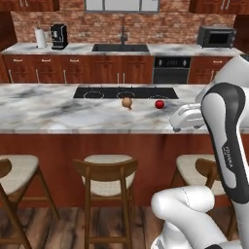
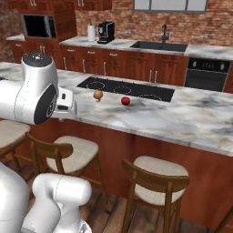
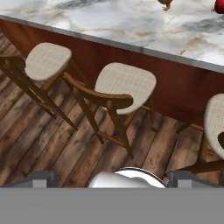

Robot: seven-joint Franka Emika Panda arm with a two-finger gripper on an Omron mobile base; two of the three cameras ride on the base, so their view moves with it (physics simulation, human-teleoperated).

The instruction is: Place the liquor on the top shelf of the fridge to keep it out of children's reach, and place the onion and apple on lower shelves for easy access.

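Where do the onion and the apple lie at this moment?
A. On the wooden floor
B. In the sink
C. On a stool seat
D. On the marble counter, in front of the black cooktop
D: the onion and the apple sit apart on the marble counter, just before the cooktop.

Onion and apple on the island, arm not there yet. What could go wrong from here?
1. The small tan-orange onion and small dark red apple are round and lie loose on the marble counter; a nudge may roll them.
2. Wooden stools stand below the open pincer; the swinging arm may clip one.
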